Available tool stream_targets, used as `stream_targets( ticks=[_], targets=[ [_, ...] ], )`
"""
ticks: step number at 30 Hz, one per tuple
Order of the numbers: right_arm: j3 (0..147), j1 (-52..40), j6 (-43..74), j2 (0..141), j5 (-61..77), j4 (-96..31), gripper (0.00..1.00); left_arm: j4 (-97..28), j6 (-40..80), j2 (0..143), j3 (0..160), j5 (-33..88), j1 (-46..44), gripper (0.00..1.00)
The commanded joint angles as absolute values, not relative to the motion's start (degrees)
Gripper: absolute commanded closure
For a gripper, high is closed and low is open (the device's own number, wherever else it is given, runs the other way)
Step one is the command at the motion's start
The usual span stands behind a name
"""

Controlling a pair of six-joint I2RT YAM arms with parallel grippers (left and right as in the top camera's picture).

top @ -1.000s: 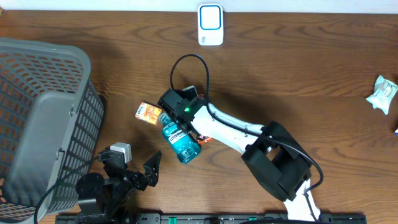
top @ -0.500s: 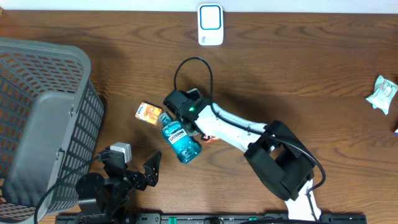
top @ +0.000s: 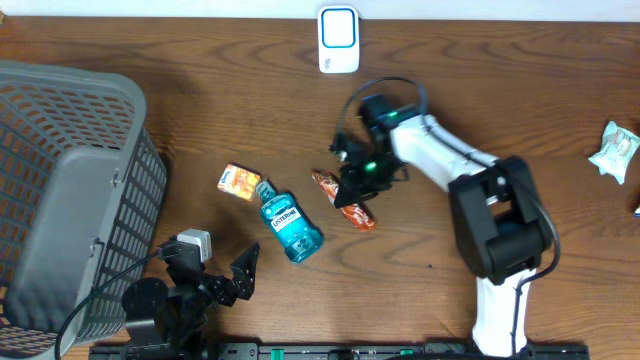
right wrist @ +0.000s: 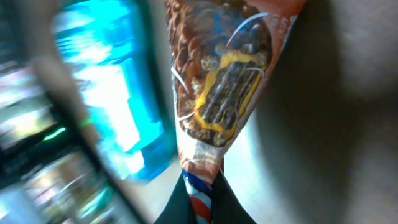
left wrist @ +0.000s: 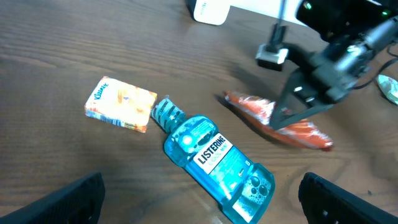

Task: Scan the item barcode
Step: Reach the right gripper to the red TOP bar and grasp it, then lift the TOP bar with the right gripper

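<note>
right gripper: clamped tight on striped end of snack packet | packet: mid-table, just right of mouthwash bottle, well short of white scanner at far edge | left gripper: spread wide, touching nothing, beside basket | surface: dark wooden table | right arm: reaching in from front right, wrist angled down over packet

Overhead, the light is even and fairly bright, falling from above. The worktop shows clear grain, the basket throws a soft shadow rightward, and the white scanner is nearly blown out. The left wrist view is sharp, with small glints on the bottle and a soft shadow behind the packet. The right wrist view is poor: its left side is smeared and glaring cyan, its right side lies in deep shadow, and only the packet's middle is reasonably crisp.
</note>
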State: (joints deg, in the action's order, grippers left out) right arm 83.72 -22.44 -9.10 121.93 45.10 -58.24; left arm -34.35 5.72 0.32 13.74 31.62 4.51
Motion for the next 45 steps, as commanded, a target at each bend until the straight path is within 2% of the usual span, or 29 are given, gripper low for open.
stream_targets(
  ticks=[1,9,17,24,37,45],
  targets=[
    [83.4,-18.2,-25.3,122.3,67.4,-61.8,0.99,-34.3,5.0,0.2,14.1,32.1,4.8,0.01],
    [83.4,-14.9,-26.9,122.3,84.9,-73.4,0.99,-34.3,5.0,0.2,14.1,32.1,4.8,0.01],
    [83.1,-15.1,-26.6,122.3,87.1,-78.1,0.99,-34.3,5.0,0.2,14.1,32.1,4.8,0.01],
    [83.0,-15.0,-15.0,122.3,89.1,-97.4,0.99,-34.3,5.0,0.2,14.1,32.1,4.8,0.01],
    [82.9,-15.0,13.1,122.2,85.7,-97.5,0.99,-34.3,5.0,0.2,14.1,32.1,4.8,0.01],
    [82.9,-15.0,15.9,122.2,85.9,-97.5,0.99,-34.3,5.0,0.2,14.1,32.1,4.8,0.01]
  ],
)
